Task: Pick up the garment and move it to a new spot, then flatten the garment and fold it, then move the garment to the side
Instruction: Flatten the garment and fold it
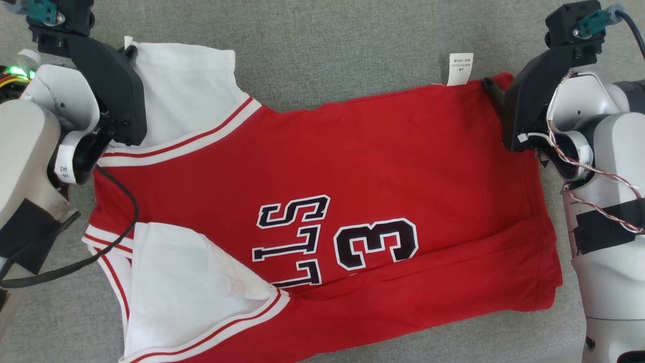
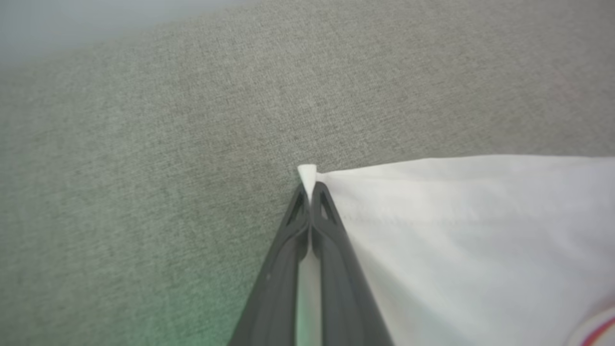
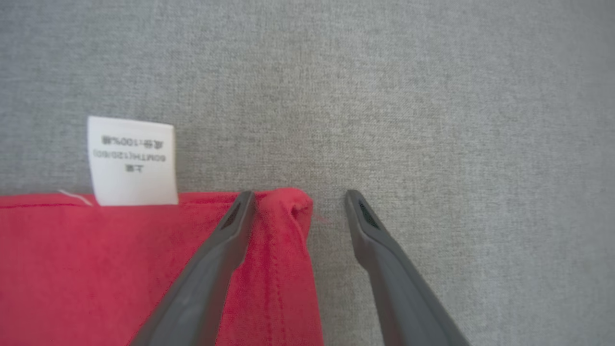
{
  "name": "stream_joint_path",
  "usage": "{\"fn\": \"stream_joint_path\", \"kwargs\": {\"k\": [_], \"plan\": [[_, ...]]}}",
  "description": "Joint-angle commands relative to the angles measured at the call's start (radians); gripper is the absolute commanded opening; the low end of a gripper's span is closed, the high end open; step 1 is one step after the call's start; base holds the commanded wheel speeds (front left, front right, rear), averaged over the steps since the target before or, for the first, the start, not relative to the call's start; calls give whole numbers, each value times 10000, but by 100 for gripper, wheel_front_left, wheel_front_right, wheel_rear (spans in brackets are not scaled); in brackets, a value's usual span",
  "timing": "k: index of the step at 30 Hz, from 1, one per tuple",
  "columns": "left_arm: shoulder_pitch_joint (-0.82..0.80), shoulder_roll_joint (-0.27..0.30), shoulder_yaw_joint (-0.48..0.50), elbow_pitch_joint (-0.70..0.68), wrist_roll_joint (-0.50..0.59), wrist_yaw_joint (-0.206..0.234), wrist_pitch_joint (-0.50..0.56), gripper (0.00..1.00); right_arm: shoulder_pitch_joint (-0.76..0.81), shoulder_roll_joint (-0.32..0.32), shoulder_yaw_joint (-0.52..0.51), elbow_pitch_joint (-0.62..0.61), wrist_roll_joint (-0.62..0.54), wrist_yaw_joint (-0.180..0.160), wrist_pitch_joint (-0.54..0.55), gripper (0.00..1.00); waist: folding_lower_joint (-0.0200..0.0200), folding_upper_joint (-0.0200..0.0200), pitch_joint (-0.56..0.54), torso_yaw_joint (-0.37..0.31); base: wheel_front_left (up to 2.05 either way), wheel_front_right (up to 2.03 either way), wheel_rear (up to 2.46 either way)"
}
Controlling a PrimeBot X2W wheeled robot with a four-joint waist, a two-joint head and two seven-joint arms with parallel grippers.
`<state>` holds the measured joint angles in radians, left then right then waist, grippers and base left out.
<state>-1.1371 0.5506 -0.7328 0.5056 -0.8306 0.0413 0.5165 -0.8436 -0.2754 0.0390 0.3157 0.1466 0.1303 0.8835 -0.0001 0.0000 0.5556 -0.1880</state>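
- Fingers (image 2: 331, 230) of the left gripper (image 2: 310, 188) are pressed together on the jersey's (image 1: 383, 151) white sleeve (image 2: 480, 230) corner.
- Right gripper (image 3: 299, 196): fingers apart, astride the red hem corner, near the label (image 3: 132, 161).
- Jersey lies partly folded on grey cloth (image 1: 327, 50), between the two arms.

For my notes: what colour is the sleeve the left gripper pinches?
White sleeve; left wrist view shows it best.
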Motion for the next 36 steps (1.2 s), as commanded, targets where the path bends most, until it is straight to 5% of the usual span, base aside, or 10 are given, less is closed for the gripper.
{"fn": "stream_joint_path", "kwargs": {"k": [1, 2, 24, 36], "plan": [[83, -66, -95, -38, -90, 3, 88, 0, 119, 13, 199, 225, 199, 5, 282, 32, 1, 0, 36, 22, 0, 0, 0], [86, -81, -73, -95, -103, 20, 34, 0, 147, -19, 256, 236, 256, 5, 407, 0, 1, 0, 41, 29, 0, 0, 0], [-352, -569, 23, 766, 1293, -566, -4559, 0, -209, 572, -676, 718, -741, -9, -2431, 0, 1, 0, -515, 79, 0, 0, 0], [2278, -1169, 77, -18, 435, -546, -6087, 0, 1850, -137, -817, 75, 25, -9, -3381, 0, 1, 0, -2178, 949, 0, 0, 0]]}}
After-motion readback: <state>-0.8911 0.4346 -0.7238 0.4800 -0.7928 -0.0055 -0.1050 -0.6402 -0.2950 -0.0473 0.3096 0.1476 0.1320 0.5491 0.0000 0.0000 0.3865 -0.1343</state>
